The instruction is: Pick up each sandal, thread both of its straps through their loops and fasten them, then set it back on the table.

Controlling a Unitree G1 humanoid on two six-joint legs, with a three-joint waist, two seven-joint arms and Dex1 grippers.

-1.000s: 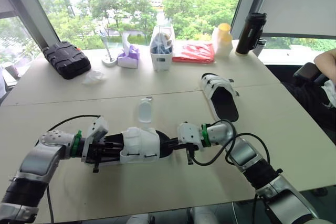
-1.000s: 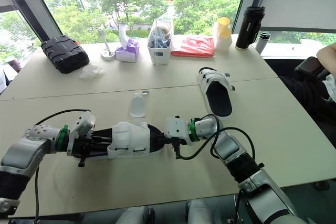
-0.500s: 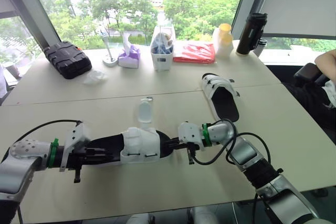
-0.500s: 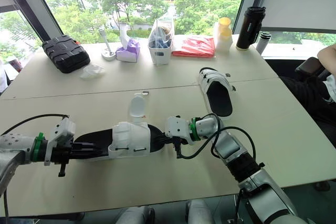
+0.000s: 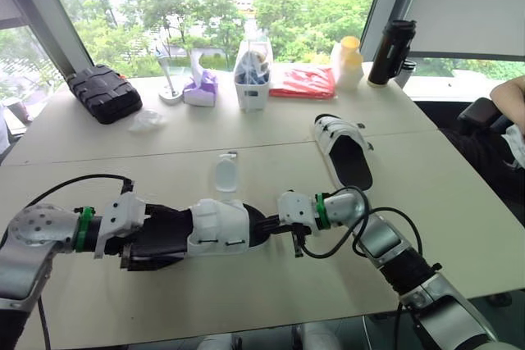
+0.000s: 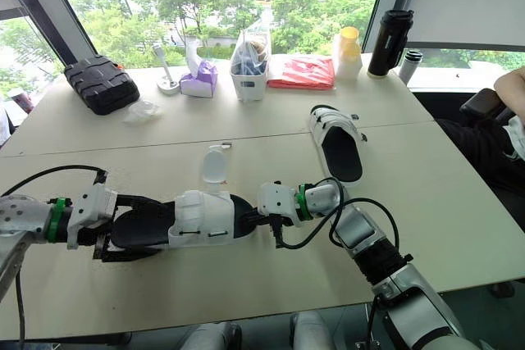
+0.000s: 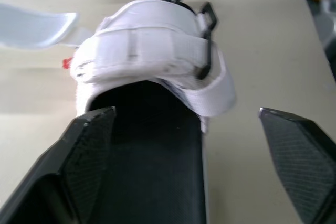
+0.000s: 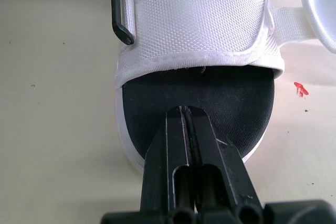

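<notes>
Here's the wide beige table (image 5: 246, 293), two slabs joined along a seam. Close to its front edge lies the white-strapped black-soled sandal (image 5: 217, 227), stretched lengthwise along that edge, flat on the top, toe towards the right side.

The left gripper (image 5: 138, 245) is at the heel end, fingers (image 7: 89, 150) spread wide and straddling the sole: one sits close by the sole's edge, the other stands off from it. At the toe end is the right gripper (image 8: 184, 113), its two black fingers pressed together with nothing between them, the tip over the black footbed just short of the white upper. A black plastic loop (image 8: 122, 11) shows on one side of that upper, and a white strap end (image 8: 317, 11) juts out on the other.

The second sandal (image 5: 344, 152), same white and black, lies well apart towards the right edge, across the seam, heel towards the front.

Along the far edge sit a black ribbed case (image 5: 102, 92) at the left corner, a white caddy (image 5: 253, 75), a flat red packet (image 5: 303, 82), a black flask (image 5: 390, 52), a yellow-capped bottle (image 5: 348, 61) and a purple tissue box (image 5: 201, 88). The open white strap end lies just behind the near sandal.
</notes>
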